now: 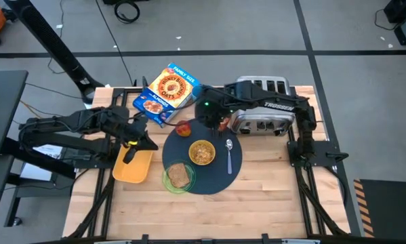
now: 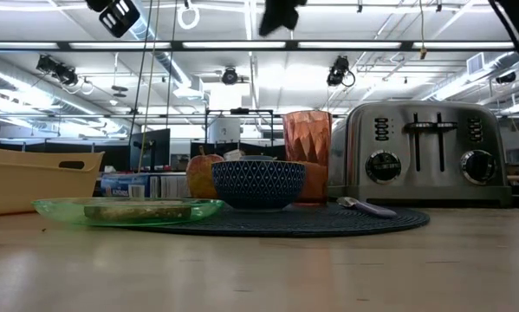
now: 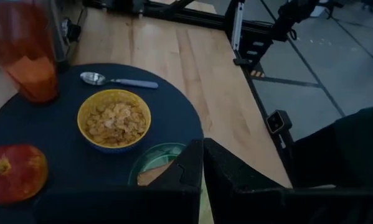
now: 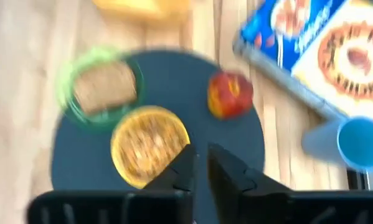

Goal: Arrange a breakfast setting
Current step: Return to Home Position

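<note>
The dark round mat (image 1: 213, 176) carries the yellow cereal bowl (image 1: 202, 152), the metal spoon (image 1: 230, 152) to the bowl's right, the red apple (image 1: 184, 129) and the orange-brown cup (image 3: 24, 56) at its far edge. The green plate (image 1: 179, 177) with the toast slice (image 1: 179, 175) overlaps the mat's near left rim. My right gripper (image 4: 198, 165) hangs high above the mat's far part, shut and empty, pointing steeply down. My left gripper (image 3: 203, 165) waits shut above the yellow tray (image 1: 133, 166), left of the mat.
A chrome toaster (image 1: 264, 108) stands behind the mat on the right, a cereal box (image 1: 167, 91) behind it on the left, and a small blue cup (image 4: 357, 143) beside the box. Bare wood lies in front of the mat.
</note>
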Action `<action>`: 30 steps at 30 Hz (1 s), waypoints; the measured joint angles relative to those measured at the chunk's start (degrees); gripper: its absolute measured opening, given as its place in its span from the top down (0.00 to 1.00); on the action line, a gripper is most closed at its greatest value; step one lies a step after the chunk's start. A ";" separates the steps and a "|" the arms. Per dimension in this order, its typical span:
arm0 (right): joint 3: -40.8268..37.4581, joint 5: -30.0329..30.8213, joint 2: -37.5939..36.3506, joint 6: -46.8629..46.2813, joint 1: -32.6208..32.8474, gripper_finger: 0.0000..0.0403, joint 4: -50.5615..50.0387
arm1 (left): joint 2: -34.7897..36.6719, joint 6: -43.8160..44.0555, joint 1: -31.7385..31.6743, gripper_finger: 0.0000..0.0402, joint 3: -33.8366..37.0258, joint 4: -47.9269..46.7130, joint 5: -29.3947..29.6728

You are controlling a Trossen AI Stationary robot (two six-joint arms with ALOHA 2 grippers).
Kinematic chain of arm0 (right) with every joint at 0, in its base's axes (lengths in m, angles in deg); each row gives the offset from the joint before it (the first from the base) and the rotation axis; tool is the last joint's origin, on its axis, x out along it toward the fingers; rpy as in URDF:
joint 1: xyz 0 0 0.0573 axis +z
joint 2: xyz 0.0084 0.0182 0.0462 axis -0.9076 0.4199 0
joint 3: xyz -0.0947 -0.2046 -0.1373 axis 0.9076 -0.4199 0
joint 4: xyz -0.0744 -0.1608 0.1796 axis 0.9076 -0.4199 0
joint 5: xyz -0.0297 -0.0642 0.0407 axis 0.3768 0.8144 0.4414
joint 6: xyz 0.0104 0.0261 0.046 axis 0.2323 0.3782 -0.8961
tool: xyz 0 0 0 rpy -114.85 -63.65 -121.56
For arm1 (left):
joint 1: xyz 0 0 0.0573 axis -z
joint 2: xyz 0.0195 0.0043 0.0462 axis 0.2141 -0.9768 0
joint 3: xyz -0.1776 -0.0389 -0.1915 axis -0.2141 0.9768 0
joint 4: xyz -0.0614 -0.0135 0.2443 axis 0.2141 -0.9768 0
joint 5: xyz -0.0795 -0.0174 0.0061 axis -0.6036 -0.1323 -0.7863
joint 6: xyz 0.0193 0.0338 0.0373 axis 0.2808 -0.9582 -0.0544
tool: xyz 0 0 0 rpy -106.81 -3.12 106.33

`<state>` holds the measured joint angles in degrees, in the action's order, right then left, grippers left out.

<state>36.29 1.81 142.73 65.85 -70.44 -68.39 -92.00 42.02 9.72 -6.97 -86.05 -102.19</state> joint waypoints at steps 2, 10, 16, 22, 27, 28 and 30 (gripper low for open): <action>0.02 0.02 -0.86 -1.09 1.36 0.93 2.78 | -0.06 -0.37 0.36 0.95 0.00 0.09 -0.02; -1.38 2.82 -4.35 -8.14 8.21 0.96 12.64 | -0.17 0.66 1.67 0.95 0.00 -0.03 -0.02; -4.09 5.06 -7.74 -12.67 14.97 0.98 23.79 | 0.94 -0.30 1.65 0.94 0.02 -1.03 0.74; -9.73 11.32 -13.52 -15.81 20.69 0.97 34.51 | 3.44 -3.52 1.65 0.94 0.04 1.50 5.54; -22.07 13.18 -20.38 -15.83 22.48 0.99 45.70 | 6.27 -6.48 1.59 0.94 0.04 6.49 6.25; -25.40 13.06 -22.23 -15.84 22.52 0.99 48.59 | 6.96 -6.58 1.59 0.94 0.04 7.18 6.41; -32.23 12.61 -26.21 -15.83 22.48 0.98 54.65 | 7.80 -7.25 1.59 0.94 0.04 8.97 8.05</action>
<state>4.06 14.42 116.52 50.02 -47.96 -13.74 -84.21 34.77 11.30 -6.93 -77.08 -94.14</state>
